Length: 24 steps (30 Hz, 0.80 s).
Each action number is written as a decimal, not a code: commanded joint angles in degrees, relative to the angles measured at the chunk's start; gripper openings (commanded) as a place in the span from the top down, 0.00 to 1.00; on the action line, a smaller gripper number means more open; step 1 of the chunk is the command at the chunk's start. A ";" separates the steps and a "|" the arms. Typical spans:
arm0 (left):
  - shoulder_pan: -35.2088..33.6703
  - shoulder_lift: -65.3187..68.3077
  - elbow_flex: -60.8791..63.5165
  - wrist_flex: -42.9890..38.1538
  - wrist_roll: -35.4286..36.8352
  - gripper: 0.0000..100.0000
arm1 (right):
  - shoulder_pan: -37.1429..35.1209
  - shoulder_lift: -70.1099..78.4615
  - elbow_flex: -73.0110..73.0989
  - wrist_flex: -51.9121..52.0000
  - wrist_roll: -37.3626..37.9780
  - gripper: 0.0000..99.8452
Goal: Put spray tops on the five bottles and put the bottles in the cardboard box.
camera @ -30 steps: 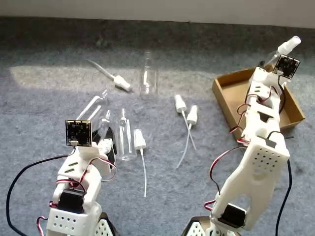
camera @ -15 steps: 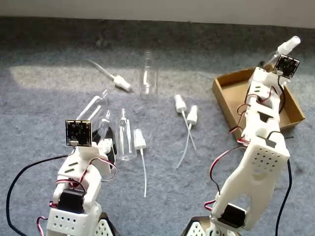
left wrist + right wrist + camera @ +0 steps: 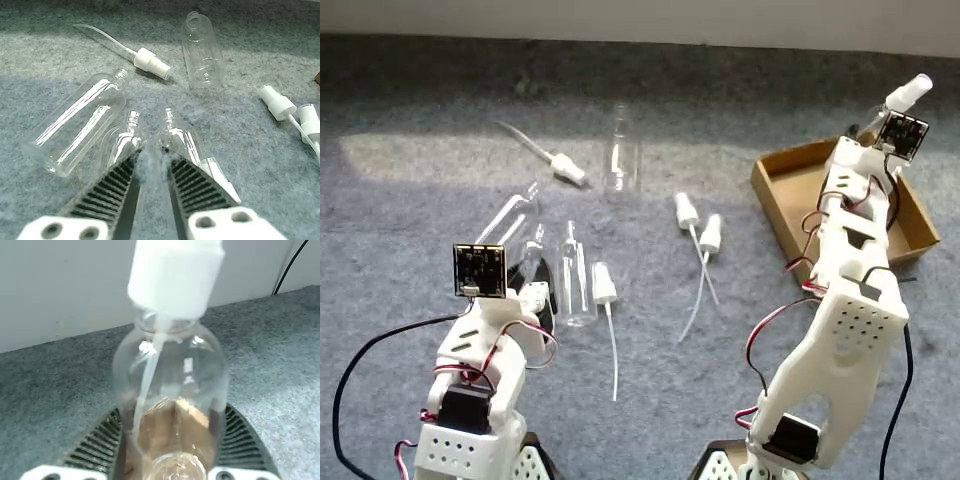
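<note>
- Our right hand [image 3: 170,437] pinches the capped bottle [image 3: 170,375] by its body, raised over the far corner of the box [image 3: 790,182].
- It is clear plastic. We judge it light, slick and a little squeezable, so we take the wide body, never the spray top [image 3: 175,275].
- Our left hand [image 3: 152,160], well apart from the box, is spread just a slit and empty, beside a bare bottle [image 3: 180,140].

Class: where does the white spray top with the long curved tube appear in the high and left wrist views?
High view: the white spray top lies toward the far side, left of a clear plastic bottle.
Left wrist view: the spray top lies beside that bottle.
Shared landmark: that bottle.
</note>
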 commanded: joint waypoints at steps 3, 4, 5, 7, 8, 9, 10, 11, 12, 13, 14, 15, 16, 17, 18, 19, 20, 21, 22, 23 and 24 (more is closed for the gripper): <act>-0.31 -0.22 1.27 -1.05 -0.88 0.99 | -0.57 -1.36 -3.30 0.48 -0.62 0.83; -0.31 -0.22 1.27 -1.05 -0.88 0.99 | -0.57 -1.36 -3.30 0.48 -0.53 0.83; -0.31 -0.22 1.27 -1.05 -0.88 0.99 | -0.57 -1.19 -2.95 0.48 -0.35 0.83; -0.31 -0.22 1.27 -1.05 -0.88 0.99 | -0.57 -0.31 -2.42 0.40 -0.26 0.83; -0.31 -0.22 1.27 -1.05 -0.88 0.99 | -0.57 0.13 -2.24 0.31 -0.26 0.83; -0.31 -0.22 1.27 -1.05 -0.88 0.99 | -0.66 0.57 -2.33 0.31 -0.26 0.83; -0.31 -0.22 1.27 -1.05 -0.88 0.99 | -0.84 1.10 -2.33 0.31 -0.26 0.83; -0.31 -0.22 1.27 -1.05 -0.88 0.99 | -1.01 1.63 -2.15 0.31 -0.26 0.83; -0.31 -0.22 1.27 -1.05 -0.88 0.99 | -1.19 2.07 -2.07 0.22 -0.26 0.83; -0.31 -0.22 1.27 -1.05 -0.88 0.99 | -1.36 2.33 -2.07 0.22 -0.26 0.83; -0.31 -0.22 1.27 -1.05 -0.88 0.99 | -1.36 2.51 -2.07 0.13 -0.26 0.81; -0.31 -0.22 1.27 -1.05 -0.88 0.99 | -1.45 2.51 -2.07 0.13 -0.35 0.80; -0.31 -0.22 1.27 -1.05 -0.88 0.99 | -1.45 2.42 -2.07 0.13 -0.44 0.79; -0.31 -0.22 1.27 -1.05 -0.88 0.99 | -1.54 2.33 -2.07 0.13 -0.44 0.78; -0.31 -0.22 1.27 -1.14 -0.88 0.99 | -1.54 2.33 -2.07 0.13 -0.62 0.77; -0.31 -0.22 1.27 -1.14 -0.88 0.99 | -1.45 2.33 -2.07 0.13 -0.62 0.77; -0.31 -0.22 1.27 -1.14 -0.88 0.99 | -1.45 2.33 -2.07 0.13 -0.62 0.77; -0.31 -0.22 1.27 -1.14 -0.88 0.99 | -1.36 2.33 -2.07 0.13 -0.53 0.77; -0.31 -0.22 1.27 -1.23 -0.88 0.99 | -1.36 2.33 -2.07 0.13 -0.62 0.77; -0.31 -0.22 1.27 -1.23 -0.88 0.99 | -1.36 2.33 -2.07 0.22 -0.62 0.77; -0.31 -0.22 1.27 -1.23 -0.88 0.99 | -1.36 2.33 -2.07 0.22 -0.62 0.77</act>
